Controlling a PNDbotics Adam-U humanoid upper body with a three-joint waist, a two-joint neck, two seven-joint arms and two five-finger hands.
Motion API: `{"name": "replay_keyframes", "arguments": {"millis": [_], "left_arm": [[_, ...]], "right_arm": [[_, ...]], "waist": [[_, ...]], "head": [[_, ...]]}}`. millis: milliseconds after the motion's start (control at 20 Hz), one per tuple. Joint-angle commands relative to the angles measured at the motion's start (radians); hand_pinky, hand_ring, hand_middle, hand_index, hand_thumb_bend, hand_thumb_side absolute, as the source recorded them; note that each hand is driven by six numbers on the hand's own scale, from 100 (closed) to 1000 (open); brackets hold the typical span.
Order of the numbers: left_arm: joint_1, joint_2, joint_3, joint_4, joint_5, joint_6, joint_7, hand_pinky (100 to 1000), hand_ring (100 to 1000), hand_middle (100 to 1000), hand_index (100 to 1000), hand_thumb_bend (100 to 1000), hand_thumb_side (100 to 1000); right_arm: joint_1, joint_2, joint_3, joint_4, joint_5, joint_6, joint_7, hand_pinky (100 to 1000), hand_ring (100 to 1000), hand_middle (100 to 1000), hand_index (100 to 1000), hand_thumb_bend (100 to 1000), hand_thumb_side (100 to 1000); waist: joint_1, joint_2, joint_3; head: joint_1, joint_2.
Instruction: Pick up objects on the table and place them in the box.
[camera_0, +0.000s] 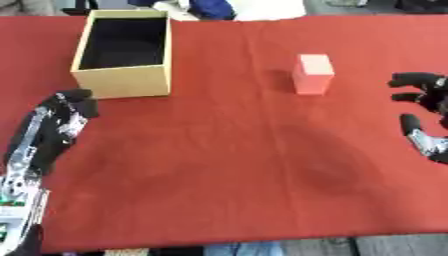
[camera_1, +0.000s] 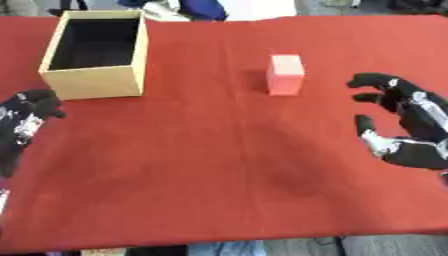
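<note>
A small pink block (camera_0: 313, 73) stands upright on the red table (camera_0: 227, 165), right of centre. An open tan cardboard box (camera_0: 125, 51) with a dark inside sits at the back left. My right hand (camera_1: 402, 120) hovers to the right of the block, apart from it, with fingers spread towards it and thumb lower; it holds nothing. On the left side, just in front of the box, my left hand (camera_0: 59, 122) lies with fingers relaxed and nothing in it.
Blue and white cloth (camera_0: 214, 8) lies beyond the table's far edge. The table's front edge (camera_0: 236, 240) runs along the bottom of the views.
</note>
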Motion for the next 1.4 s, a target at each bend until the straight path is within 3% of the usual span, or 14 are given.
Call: {"name": "replay_keyframes", "arguments": {"millis": [50, 350, 600, 1000, 1400], "left_arm": [[-0.004, 0.023, 0.004, -0.017, -0.002, 0.003, 0.0, 1000, 606, 599, 736, 489, 546], [0.0, 0.03, 0.003, -0.015, -0.001, 0.004, -0.001, 1000, 606, 599, 736, 489, 544], [0.001, 0.034, 0.001, -0.015, 0.001, 0.006, -0.003, 1000, 606, 599, 736, 490, 542], [0.003, 0.036, -0.004, -0.013, 0.003, 0.005, -0.007, 1000, 605, 598, 736, 489, 543], [0.005, 0.035, -0.011, -0.011, 0.004, 0.001, -0.015, 1000, 604, 597, 736, 489, 543]], "right_arm": [[-0.039, -0.111, 0.014, -0.021, 0.029, -0.046, 0.034, 864, 997, 852, 933, 279, 100], [-0.13, -0.268, 0.072, -0.007, 0.032, -0.113, 0.055, 860, 990, 874, 947, 473, 179], [-0.205, -0.32, 0.112, -0.004, 0.049, -0.145, 0.066, 860, 986, 892, 955, 547, 320], [-0.335, -0.291, 0.177, 0.1, 0.091, -0.174, 0.126, 866, 992, 898, 961, 605, 388], [-0.487, -0.192, 0.228, 0.291, 0.133, -0.197, 0.213, 865, 993, 898, 964, 601, 429]], "waist": [[-0.003, -0.018, -0.002], [-0.016, -0.028, 0.004], [-0.023, -0.036, 0.012], [-0.024, -0.041, 0.025], [-0.019, -0.045, 0.042]], "head": [[0.005, 0.005], [0.01, 0.005], [0.01, 0.005], [0.003, 0.005], [0.0, 0.005]]}}
